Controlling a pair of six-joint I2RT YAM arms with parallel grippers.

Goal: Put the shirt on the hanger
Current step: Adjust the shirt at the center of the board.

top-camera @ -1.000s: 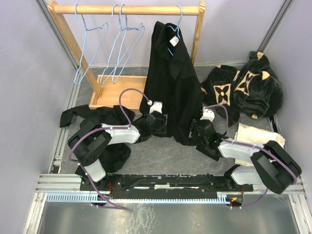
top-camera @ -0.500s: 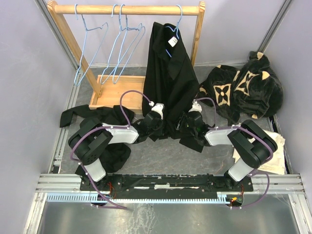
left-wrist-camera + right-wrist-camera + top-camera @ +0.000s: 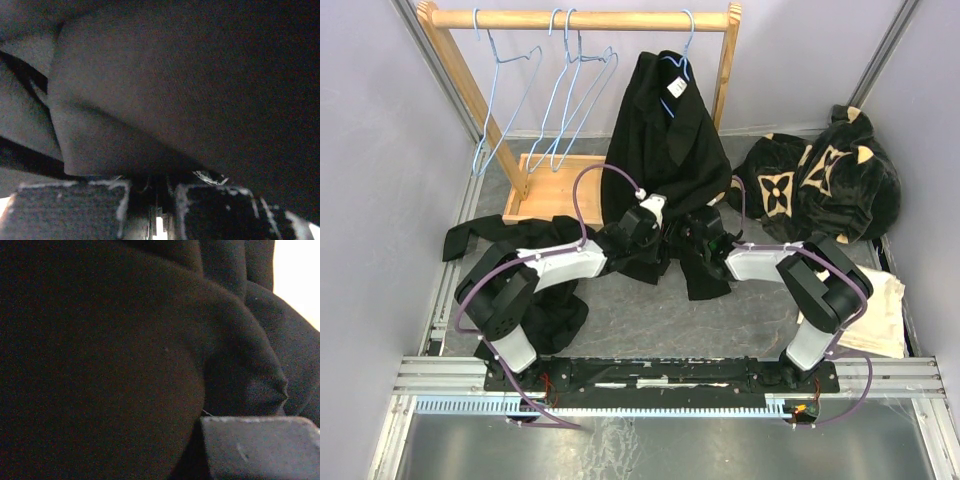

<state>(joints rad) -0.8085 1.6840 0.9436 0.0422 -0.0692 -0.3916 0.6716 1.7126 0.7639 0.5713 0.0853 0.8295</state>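
Plain black soft-cloth shirt (image 3: 665, 140) hangs on a thin light-blue wire hanger (image 3: 691, 33) from a wooden rack (image 3: 582, 19). Below the rack, the left gripper (image 3: 636, 234) is clamped on its hem. Cloth hides the right gripper (image 3: 698, 233), so its state cannot be told.

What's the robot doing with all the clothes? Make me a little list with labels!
shirt: black, hanging on the blue hanger from the wooden rack
left end effector: at the shirt's lower edge, shut
right end effector: against the shirt's lower edge; open or shut unclear
other clothes: flowered plush garment at right, plain black garment at left
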